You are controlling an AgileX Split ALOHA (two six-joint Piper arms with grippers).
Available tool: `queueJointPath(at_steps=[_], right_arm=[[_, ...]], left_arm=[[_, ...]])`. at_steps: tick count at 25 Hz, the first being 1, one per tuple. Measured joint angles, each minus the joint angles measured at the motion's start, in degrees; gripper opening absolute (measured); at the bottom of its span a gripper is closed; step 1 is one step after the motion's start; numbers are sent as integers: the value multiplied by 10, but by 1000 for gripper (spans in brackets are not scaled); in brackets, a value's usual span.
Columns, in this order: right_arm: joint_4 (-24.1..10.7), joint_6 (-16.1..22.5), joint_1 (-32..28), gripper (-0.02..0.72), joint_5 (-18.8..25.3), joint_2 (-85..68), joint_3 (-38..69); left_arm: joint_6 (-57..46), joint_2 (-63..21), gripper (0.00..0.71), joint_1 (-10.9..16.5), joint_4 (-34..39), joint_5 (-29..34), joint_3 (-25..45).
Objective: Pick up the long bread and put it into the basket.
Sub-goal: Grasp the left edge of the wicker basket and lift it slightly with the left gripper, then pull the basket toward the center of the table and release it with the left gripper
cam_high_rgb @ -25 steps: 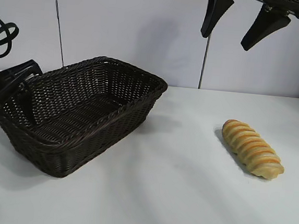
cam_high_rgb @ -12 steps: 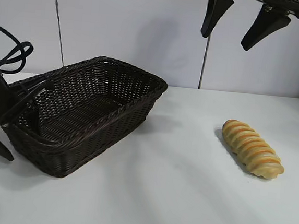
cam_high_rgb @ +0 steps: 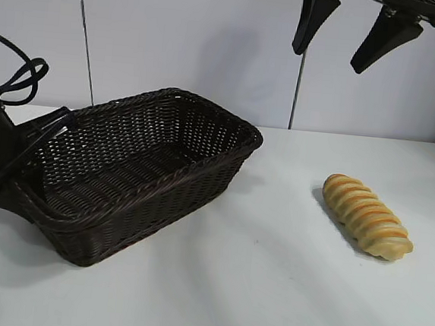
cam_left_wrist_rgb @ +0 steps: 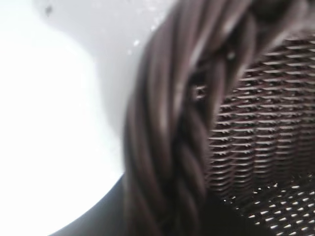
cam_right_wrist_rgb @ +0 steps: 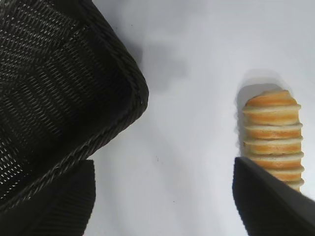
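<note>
My left gripper (cam_high_rgb: 40,144) is clamping the woven basket (cam_high_rgb: 163,175) rim, fingers mostly hidden; my right gripper (cam_high_rgb: 351,33) is hanging wide above the ridged bread (cam_high_rgb: 367,216).

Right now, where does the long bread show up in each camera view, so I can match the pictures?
Exterior view: the long bread lies on the white table at the right, apart from the basket.
Left wrist view: not in it; the basket's braided rim crosses the middle of the picture.
Right wrist view: near the right edge, partly behind a finger of the right tool.
Shared landmark: the basket.
</note>
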Motion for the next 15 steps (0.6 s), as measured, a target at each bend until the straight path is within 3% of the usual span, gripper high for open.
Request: queueJointPath(at_steps=[5,15], right_arm=[[0,0,0,557,0,0,0],[0,0,0,557,0,0,0]], left_arm=[[4,-16,99,3,1,28,0],[132,-17,99,48,-36,114,-51]])
